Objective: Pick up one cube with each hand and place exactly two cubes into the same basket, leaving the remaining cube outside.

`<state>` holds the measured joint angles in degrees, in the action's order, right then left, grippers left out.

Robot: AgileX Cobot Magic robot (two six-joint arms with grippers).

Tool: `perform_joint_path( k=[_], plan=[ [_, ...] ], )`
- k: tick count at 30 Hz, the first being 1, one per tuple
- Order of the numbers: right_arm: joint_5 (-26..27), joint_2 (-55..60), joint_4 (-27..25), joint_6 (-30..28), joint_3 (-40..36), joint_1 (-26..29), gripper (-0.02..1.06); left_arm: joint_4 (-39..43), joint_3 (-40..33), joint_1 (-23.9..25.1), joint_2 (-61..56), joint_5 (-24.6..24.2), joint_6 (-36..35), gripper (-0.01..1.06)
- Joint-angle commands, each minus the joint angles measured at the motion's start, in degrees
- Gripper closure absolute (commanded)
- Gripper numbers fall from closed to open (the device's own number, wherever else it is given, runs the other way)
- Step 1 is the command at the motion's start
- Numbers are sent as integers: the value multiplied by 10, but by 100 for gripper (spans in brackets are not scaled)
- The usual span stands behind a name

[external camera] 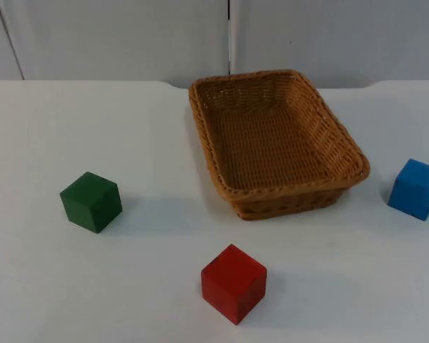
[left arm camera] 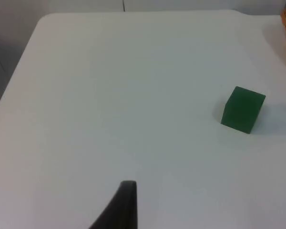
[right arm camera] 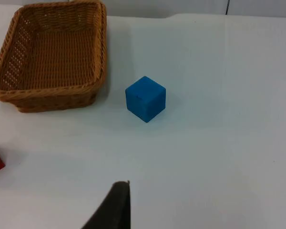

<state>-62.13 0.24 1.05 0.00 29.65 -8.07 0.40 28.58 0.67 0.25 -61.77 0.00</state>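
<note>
One wicker basket point(external camera: 218, 153) is set on the table point(external camera: 50, 286), holding nothing, its long axis running away from the near edge. Three cubes lie outside it: green point(external camera: 91, 201), red point(external camera: 233, 283), blue point(external camera: 416, 189). One fingertip of each gripper is seen; finger opening cannot be told.

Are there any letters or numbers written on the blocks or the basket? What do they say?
No text can be read anywhere.
Green cube: plain faces, no writing.
Red cube: plain, no writing.
Blue cube: plain, no writing.
Wicker basket: bare weave, no label.
</note>
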Motion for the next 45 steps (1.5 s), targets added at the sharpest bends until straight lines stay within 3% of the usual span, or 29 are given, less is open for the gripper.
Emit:
perform_joint_path(
  k=[1, 13, 30, 45],
  plan=[
    [6, -2, 1, -6, -1, 5, 0, -4, -3, 0, -3, 2, 0, 0],
    [24, 10, 1, -7, 32, 5, 0, -12, 17, 0, -3, 19, 0, 0],
    [100, 188, -2, -7, 90, 5, 0, -46, 20, 0, 81, 76, 0, 0],
    [126, 292, 1, -7, 115, 5, 0, -71, 20, 0, 175, 129, 0, 0]
  ],
)
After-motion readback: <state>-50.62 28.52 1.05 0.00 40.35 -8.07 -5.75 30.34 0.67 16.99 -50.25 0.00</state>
